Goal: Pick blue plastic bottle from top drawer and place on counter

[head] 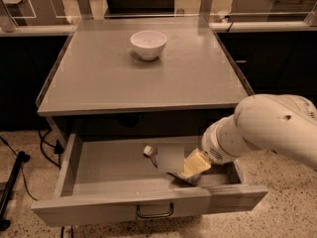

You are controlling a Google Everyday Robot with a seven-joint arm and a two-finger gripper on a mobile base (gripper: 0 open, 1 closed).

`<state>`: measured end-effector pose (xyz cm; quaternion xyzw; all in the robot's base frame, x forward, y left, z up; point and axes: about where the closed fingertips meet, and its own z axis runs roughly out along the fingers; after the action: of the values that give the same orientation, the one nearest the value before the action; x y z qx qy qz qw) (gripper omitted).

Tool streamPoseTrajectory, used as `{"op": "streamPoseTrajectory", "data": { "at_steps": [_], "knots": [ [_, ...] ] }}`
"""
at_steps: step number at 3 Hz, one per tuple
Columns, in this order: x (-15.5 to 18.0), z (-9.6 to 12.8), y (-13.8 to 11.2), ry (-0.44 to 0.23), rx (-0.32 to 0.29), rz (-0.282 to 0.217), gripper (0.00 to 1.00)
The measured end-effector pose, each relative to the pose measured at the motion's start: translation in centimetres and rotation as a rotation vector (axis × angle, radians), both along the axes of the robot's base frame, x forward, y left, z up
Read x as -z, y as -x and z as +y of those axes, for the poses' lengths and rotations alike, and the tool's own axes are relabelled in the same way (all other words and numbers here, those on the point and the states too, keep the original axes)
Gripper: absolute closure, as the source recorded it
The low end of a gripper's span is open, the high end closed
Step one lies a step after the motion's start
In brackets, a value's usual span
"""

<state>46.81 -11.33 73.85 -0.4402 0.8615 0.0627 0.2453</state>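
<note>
The blue plastic bottle lies on its side in the open top drawer, white cap to the left, right of the drawer's middle. My gripper, yellowish at the tip, is down inside the drawer at the bottle's right end and covers that end. The white arm comes in from the right over the drawer's right side. The grey counter lies above the drawer. The drawer's metal loop handle shows on its front.
A white bowl stands at the back middle of the counter. Low rims run along the counter's sides. Black cables and a dark stand are on the speckled floor at the left. Glass-topped counters stand behind.
</note>
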Motion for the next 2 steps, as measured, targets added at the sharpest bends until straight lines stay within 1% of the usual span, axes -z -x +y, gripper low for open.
{"op": "streamPoseTrajectory", "data": {
  "at_steps": [1,2],
  "knots": [
    [2.71,3.22,0.85,-0.042,-0.034,0.039,0.17],
    [2.71,3.22,0.85,-0.042,-0.034,0.039,0.17]
  ]
}}
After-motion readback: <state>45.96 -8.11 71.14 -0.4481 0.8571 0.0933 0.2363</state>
